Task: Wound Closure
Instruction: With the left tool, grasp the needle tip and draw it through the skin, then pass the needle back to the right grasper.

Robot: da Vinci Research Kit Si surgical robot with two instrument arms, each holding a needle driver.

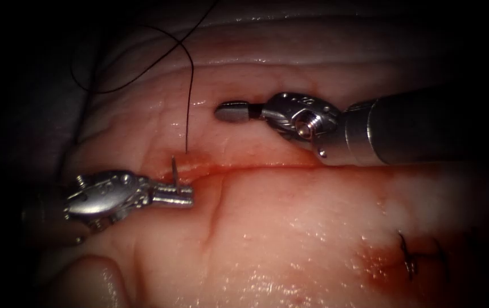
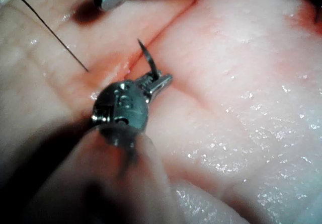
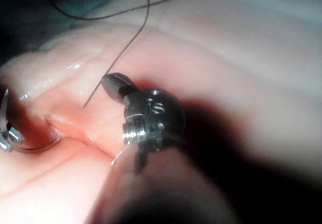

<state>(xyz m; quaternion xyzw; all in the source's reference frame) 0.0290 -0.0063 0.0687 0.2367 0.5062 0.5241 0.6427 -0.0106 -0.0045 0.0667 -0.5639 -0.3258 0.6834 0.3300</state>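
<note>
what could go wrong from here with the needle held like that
1. The left tool grips the needle near its tip end, with the point standing free above the cut; it might swivel in the jaws.
2. The thread enters the tissue close to the left tool, which holds the needle; it could snag.

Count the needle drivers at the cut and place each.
2. The left tool sits at the cut's left end, jaws shut on the needle near its tip. The right tool is above the cut, holding nothing.
</note>
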